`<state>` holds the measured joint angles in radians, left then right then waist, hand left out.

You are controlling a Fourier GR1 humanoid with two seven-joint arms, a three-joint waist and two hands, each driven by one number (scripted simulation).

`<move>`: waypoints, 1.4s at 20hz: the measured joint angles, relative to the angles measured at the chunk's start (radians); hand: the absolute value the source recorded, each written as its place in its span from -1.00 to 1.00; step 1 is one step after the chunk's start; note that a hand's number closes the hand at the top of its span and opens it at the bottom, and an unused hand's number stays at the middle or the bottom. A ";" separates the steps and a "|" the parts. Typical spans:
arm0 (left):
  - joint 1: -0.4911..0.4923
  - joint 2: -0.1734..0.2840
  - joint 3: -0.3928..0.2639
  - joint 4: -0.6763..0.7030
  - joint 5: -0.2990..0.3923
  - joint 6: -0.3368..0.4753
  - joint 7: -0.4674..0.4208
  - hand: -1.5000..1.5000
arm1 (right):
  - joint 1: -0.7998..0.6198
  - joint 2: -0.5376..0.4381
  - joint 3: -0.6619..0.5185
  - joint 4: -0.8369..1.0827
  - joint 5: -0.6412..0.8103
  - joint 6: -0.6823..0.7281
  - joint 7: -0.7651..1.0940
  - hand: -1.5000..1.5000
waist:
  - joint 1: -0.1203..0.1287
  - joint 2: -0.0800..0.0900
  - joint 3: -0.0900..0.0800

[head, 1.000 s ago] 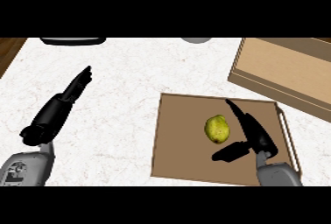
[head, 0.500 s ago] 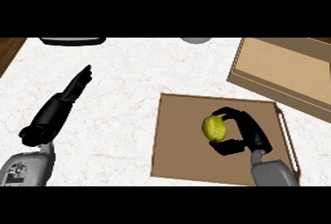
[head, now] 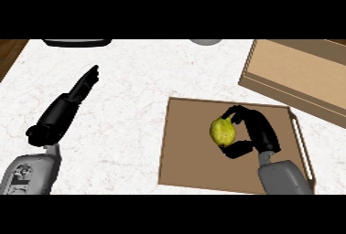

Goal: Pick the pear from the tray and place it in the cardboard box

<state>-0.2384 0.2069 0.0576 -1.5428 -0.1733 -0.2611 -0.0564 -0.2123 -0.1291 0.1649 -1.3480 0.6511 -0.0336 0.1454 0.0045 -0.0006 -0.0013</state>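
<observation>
Two black hands show: our left hand (head: 76, 97) rests straight-fingered on the white marbled surface (head: 135, 82); our right hand (head: 251, 131) curls round the yellow-green pear (head: 222, 131) on the flat brown tray (head: 186, 151), near the tan cardboard box (head: 297, 73).

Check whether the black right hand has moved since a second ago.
Yes. The black right hand has closed in leftward on the yellow pear, fingers now curled round it on the brown tray.

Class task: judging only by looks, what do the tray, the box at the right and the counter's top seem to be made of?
Tray: flat matte brown with a raised rim, probably wood or fibreboard. Box: dull tan, plain faces, looks like cardboard. Counter: white with faint reddish veins, likely marble or similar stone.
</observation>
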 measured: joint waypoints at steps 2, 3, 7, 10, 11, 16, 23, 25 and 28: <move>0.003 -0.002 -0.005 -0.001 -0.002 -0.002 -0.002 0.00 | -0.039 -0.048 0.058 -0.002 0.041 0.047 -0.068 1.00 | 0.011 0.001 0.000; -0.001 -0.005 -0.011 0.001 -0.004 -0.002 -0.002 0.00 | -0.064 -0.073 0.095 -0.004 0.066 0.076 -0.104 1.00 | 0.018 0.001 0.000; -0.008 -0.007 -0.016 0.006 -0.005 -0.008 -0.003 0.00 | -0.166 -0.167 0.212 -0.012 0.147 0.152 -0.274 1.00 | 0.031 0.004 0.001; 0.008 -0.006 -0.012 -0.006 -0.002 -0.007 -0.003 0.00 | -0.215 -0.225 0.231 -0.041 0.174 0.151 -0.392 1.00 | 0.020 0.001 0.001; 0.002 -0.005 -0.007 0.002 -0.002 -0.004 -0.004 0.00 | -0.226 -0.246 0.232 -0.068 0.181 0.153 -0.415 1.00 | 0.013 0.001 0.001; 0.025 -0.007 -0.003 -0.037 0.002 -0.005 0.015 0.00 | -0.256 -0.311 0.151 -0.186 0.153 0.190 -0.466 1.00 | -0.001 -0.002 0.001; 0.037 0.007 0.013 -0.032 0.004 -0.012 -0.004 0.00 | -0.328 -0.282 -0.079 -0.212 0.023 0.225 -0.286 1.00 | -0.006 -0.002 0.001; 0.025 0.005 0.013 -0.021 0.003 -0.011 -0.007 0.00 | -0.367 -0.284 -0.141 -0.170 0.005 0.221 -0.247 1.00 | -0.004 0.000 0.001; 0.010 0.001 0.008 -0.009 0.001 -0.014 -0.005 0.00 | -0.437 -0.293 -0.216 -0.075 -0.008 0.206 -0.215 1.00 | 0.002 0.003 0.001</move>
<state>-0.2285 0.2080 0.0660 -1.5518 -0.1723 -0.2750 -0.0613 -0.6495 -0.4219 -0.0513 -1.4225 0.6432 0.1723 -0.0696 0.0063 0.0021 -0.0004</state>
